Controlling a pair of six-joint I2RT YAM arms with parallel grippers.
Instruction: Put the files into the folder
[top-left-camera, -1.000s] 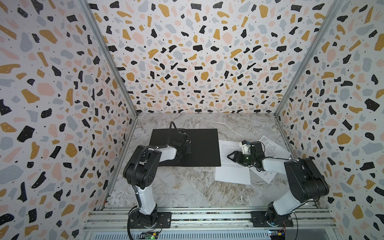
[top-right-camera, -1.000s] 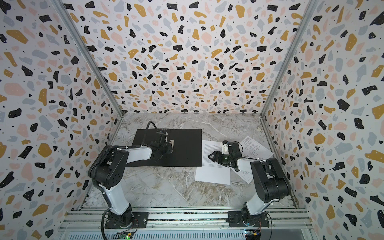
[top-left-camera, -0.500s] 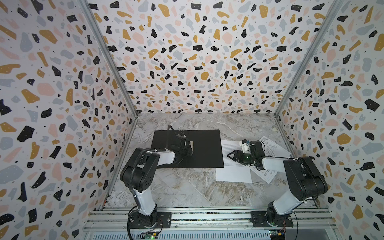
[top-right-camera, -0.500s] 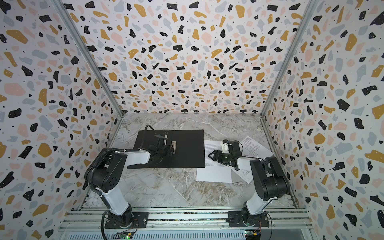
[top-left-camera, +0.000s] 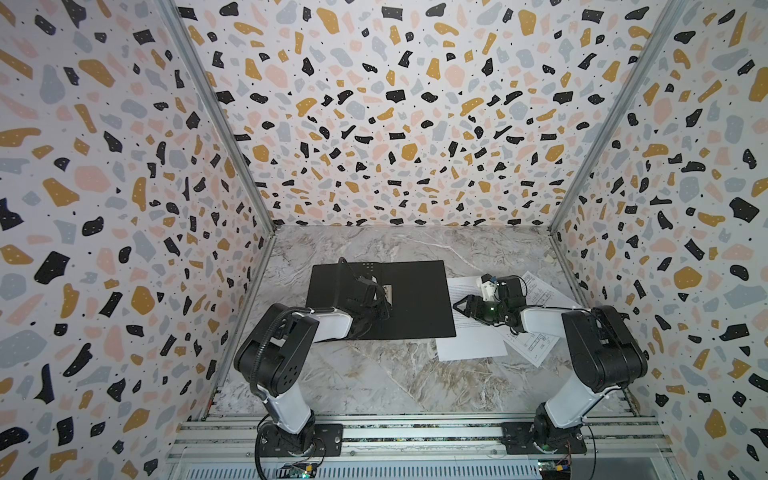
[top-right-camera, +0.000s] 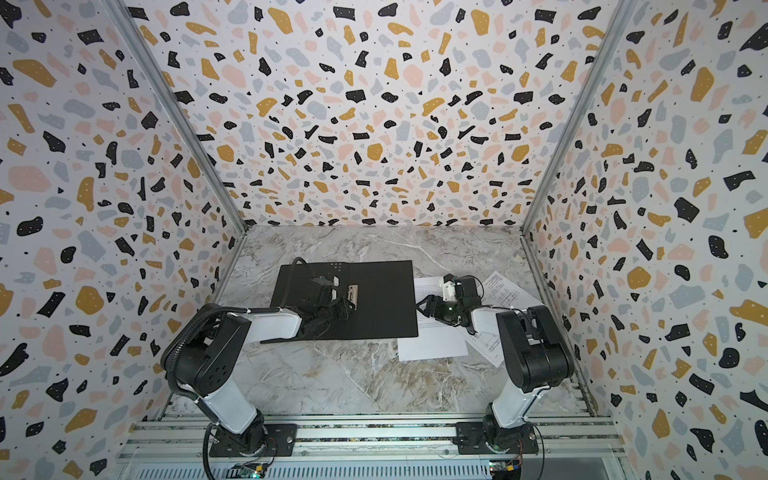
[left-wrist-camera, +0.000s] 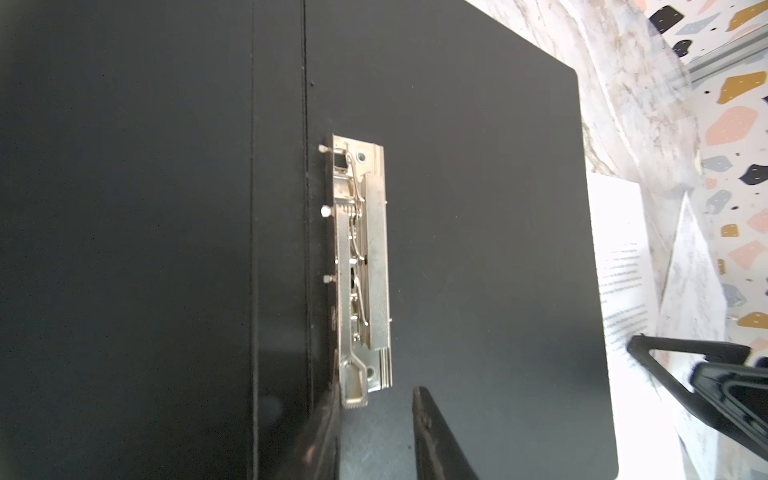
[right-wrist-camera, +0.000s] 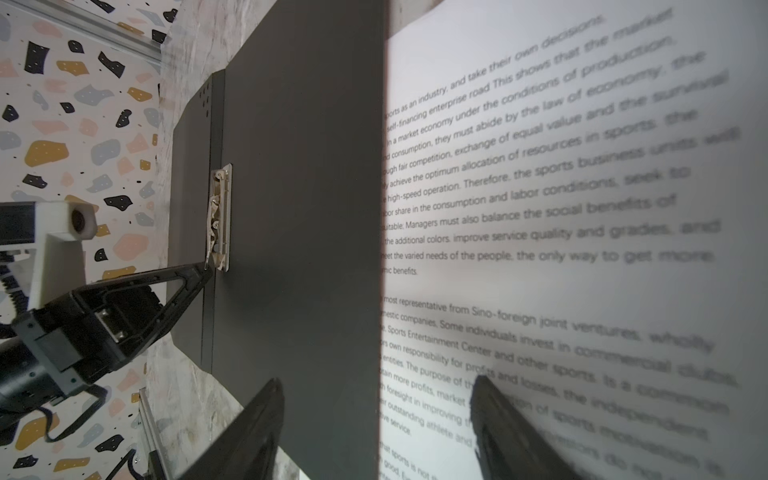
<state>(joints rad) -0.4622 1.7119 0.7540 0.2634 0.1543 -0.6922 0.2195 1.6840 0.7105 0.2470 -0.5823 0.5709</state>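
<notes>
The folder (top-left-camera: 415, 299) (top-right-camera: 382, 303) lies open on the marble table, black inside up, its metal clip (top-left-camera: 389, 291) (left-wrist-camera: 361, 270) at the spine. My left gripper (top-left-camera: 384, 305) (left-wrist-camera: 376, 392) hovers at the clip's near end, jaws a little apart; one finger touches the clip's toothed tab. The files lie right of the folder: a text sheet (top-left-camera: 469, 345) (right-wrist-camera: 540, 187), its left edge under the folder's cover, and a sheet with drawings (top-left-camera: 540, 291) beneath my right arm. My right gripper (top-left-camera: 459, 309) (right-wrist-camera: 376, 380) is open, straddling the folder's right edge, one finger on the text sheet.
Terrazzo-patterned walls (top-left-camera: 124, 208) enclose the table on the left, back and right. An aluminium rail (top-left-camera: 415, 432) carrying both arm bases runs along the front. Bare marble (top-left-camera: 374, 374) lies between the folder and the rail.
The folder has slid to the right, and its right edge now covers the text sheet's left edge. My left gripper moved with it toward the clip's near end. The right gripper moved slightly toward the back.
</notes>
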